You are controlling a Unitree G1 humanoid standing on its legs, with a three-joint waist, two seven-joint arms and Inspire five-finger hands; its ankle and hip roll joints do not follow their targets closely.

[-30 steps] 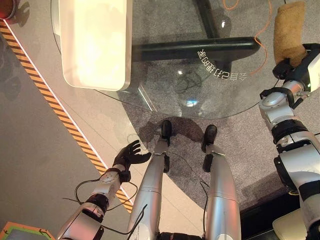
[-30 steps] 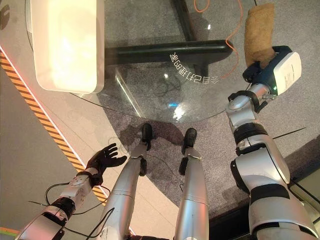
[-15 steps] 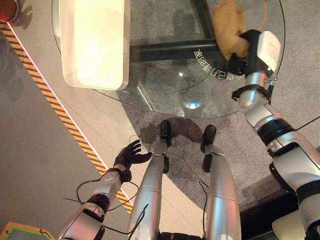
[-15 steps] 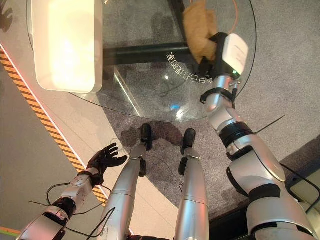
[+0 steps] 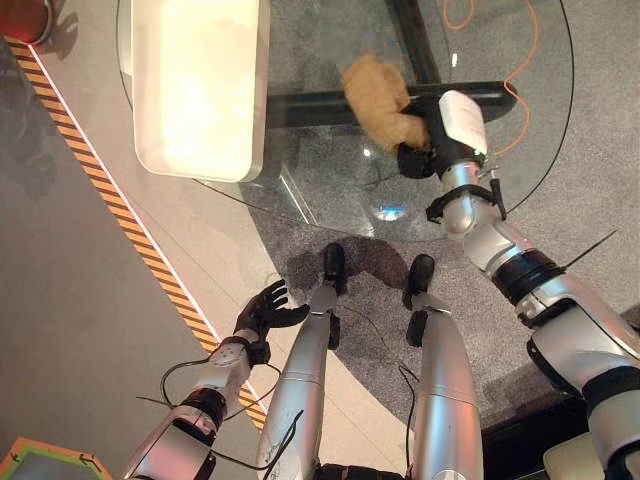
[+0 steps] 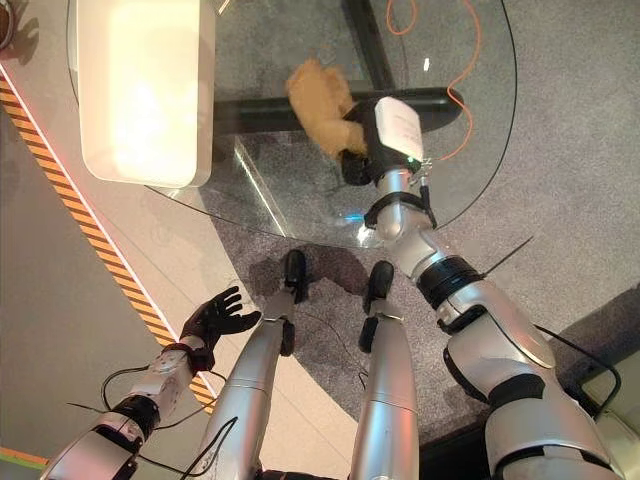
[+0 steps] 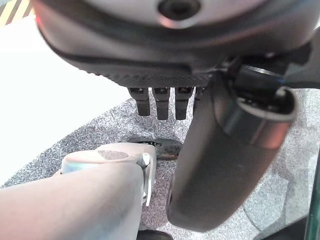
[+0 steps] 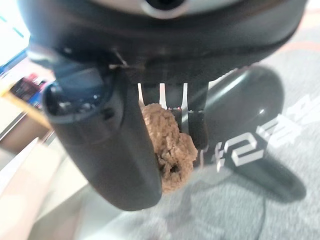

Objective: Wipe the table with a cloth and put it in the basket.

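A brown fuzzy cloth (image 5: 376, 98) lies bunched on the round glass table (image 5: 330, 190), near its middle. My right hand (image 5: 415, 158) is shut on the cloth's near end; the right wrist view shows the cloth (image 8: 170, 145) pinched between thumb and fingers. A long white basket (image 5: 258, 120) stands on the table's left part, a little left of the cloth. My left hand (image 5: 262, 310) hangs low beside the table's near edge, open and holding nothing.
Through the glass show the table's black base bar (image 5: 320, 100) and an orange cable (image 5: 520, 60) on the grey carpet. A yellow-black striped tape line (image 5: 130, 230) runs across the floor at left. A red object (image 5: 20, 15) sits at the far left corner.
My right arm has swung left with the cloth, from beyond the table's right edge onto the glass near the middle. The left hand has stayed put.
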